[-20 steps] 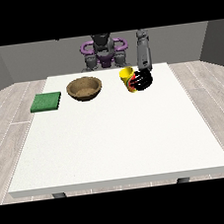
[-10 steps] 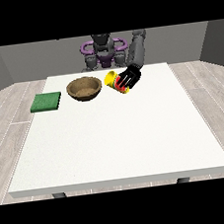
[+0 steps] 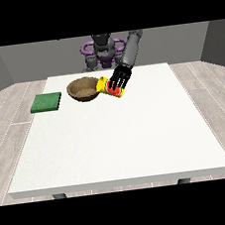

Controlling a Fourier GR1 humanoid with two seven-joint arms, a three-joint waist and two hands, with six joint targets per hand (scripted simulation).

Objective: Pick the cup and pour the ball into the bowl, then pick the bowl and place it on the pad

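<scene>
A black hand [image 3: 120, 78] against a yellow cup [image 3: 105, 87] with a red patch showing between the fingers; beside it a brown bowl [image 3: 83, 88], and a green pad [image 3: 46, 102], all on a white worktop [image 3: 117, 134] over a grey wood-plank floor [image 3: 5, 117].

The robot hand [image 3: 119, 79] at the view's right, fingers curled round the yellow cup [image 3: 109, 87], now sits further toward the view's left than a second ago, when it held the cup well apart from the wooden bowl [image 3: 83, 88]. The cup, then closer to upright, now lies tipped with its mouth at the bowl's rim.
</scene>
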